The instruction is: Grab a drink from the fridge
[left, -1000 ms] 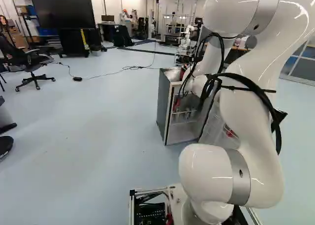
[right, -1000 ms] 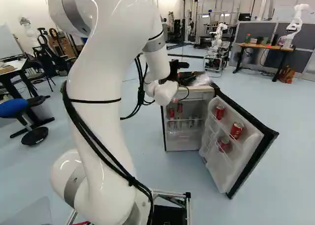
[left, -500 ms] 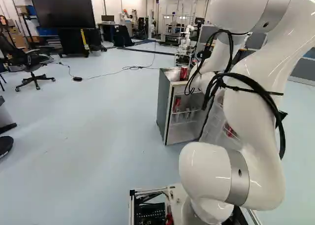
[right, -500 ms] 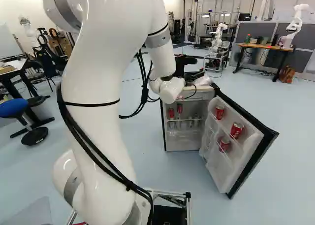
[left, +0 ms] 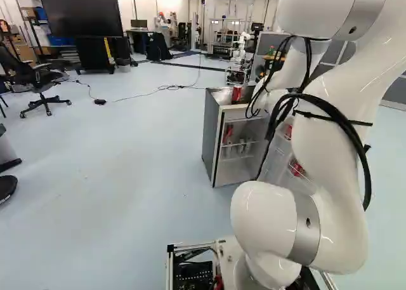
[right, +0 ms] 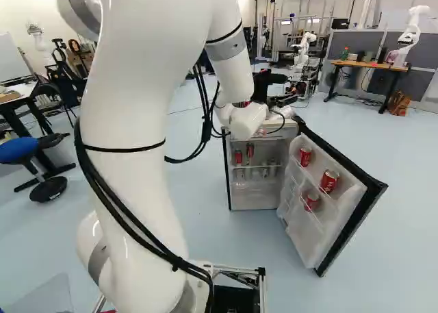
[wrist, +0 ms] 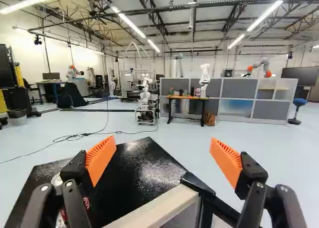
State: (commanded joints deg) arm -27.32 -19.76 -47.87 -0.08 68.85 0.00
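On top of the fridge point(left: 212, 134), toward the left, a red can point(left: 236, 93) stands straight up. Inside, two red drinks point(right: 238, 157) stand tall. Further right, above the fridge, the gripper point(right: 291, 88) holds nothing, its fingers wide apart. Farthest right, the open door point(right: 311, 241) has three red cans point(right: 329, 181) on its shelves, standing tops up.

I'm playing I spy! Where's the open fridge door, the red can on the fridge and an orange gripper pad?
Fridge door point(right: 306, 239): right base view, its white inner side.
Red can point(left: 236, 94): left base view, its side.
Orange gripper pad point(wrist: 226, 160): wrist view, its middle.
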